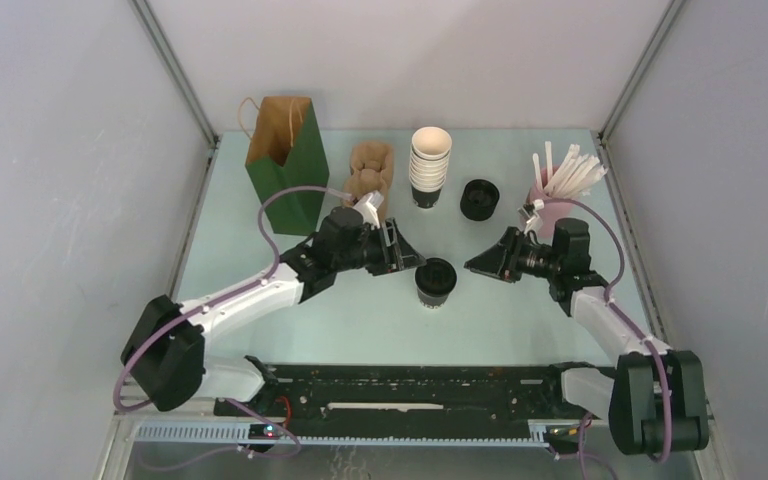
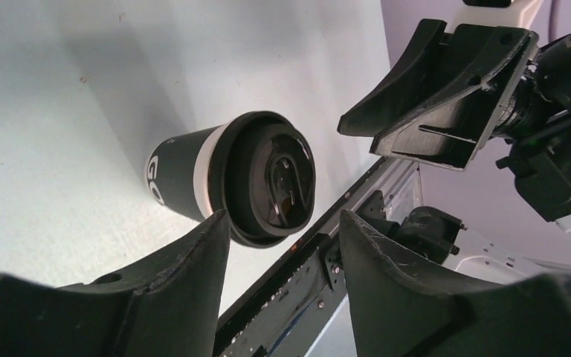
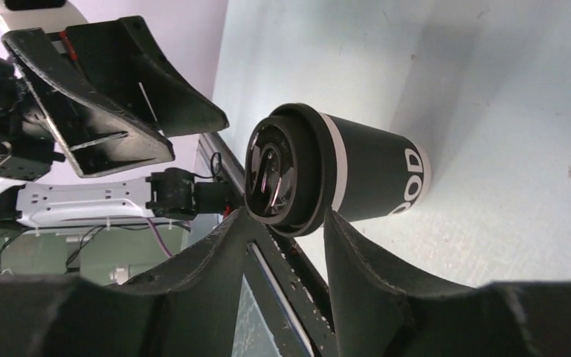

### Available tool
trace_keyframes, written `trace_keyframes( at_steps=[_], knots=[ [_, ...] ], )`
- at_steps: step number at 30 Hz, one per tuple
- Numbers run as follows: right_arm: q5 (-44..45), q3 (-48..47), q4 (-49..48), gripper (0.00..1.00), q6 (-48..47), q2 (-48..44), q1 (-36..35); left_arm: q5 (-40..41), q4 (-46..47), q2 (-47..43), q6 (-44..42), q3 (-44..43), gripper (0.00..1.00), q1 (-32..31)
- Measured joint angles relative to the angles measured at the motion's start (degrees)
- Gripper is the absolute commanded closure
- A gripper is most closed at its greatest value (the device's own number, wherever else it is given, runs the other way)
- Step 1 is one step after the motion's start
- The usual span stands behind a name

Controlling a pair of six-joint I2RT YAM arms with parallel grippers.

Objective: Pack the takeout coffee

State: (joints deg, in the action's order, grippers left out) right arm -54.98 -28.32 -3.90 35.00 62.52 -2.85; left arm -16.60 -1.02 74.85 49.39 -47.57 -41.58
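The takeout coffee (image 1: 435,281) stands upright mid-frame in the top view between the left gripper (image 1: 407,258) and right gripper (image 1: 472,266) — centre-left in the left wrist view beyond spread fingers (image 2: 186,282), central in the right wrist view beyond parted fingers (image 3: 372,275) — gripped by neither.

White capital letters are printed on the dark side wall of the takeout coffee (image 2: 182,175), close to its base and well away from its black lid (image 2: 271,178). In the left wrist view "GO" can be read, the rest being hidden by the cup's curve. In the right wrist view "OD" is read, preceded by part of another round letter. Raised marks on the lid cannot be read.
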Motion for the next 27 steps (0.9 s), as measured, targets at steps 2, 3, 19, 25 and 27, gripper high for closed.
trace_keyframes(
  at_steps=[2,3,19,25,27],
  knots=[
    [-1.6,0.11,-3.85,0.5,1.42,2.1,0.35,-0.17,1.92,1.03,0.72,0.0,0.42,0.11],
    [-2.14,0.2,-5.22,0.5,1.75,2.95,0.44,-0.17,2.64,1.51,1.09,0.0,0.41,0.13],
    [-2.99,0.31,-10.27,0.61,2.56,10.47,-0.9,-0.15,5.33,4.74,2.29,3.34,0.47,0.74],
    [-2.99,0.31,-10.29,0.63,2.34,11.89,-1.38,-0.2,6.54,4.76,2.71,5.51,0.48,0.79],
    [-2.99,0.31,-10.36,0.64,2.34,12.31,-1.57,-0.35,6.88,4.76,2.89,5.64,0.5,0.85]
  ],
)
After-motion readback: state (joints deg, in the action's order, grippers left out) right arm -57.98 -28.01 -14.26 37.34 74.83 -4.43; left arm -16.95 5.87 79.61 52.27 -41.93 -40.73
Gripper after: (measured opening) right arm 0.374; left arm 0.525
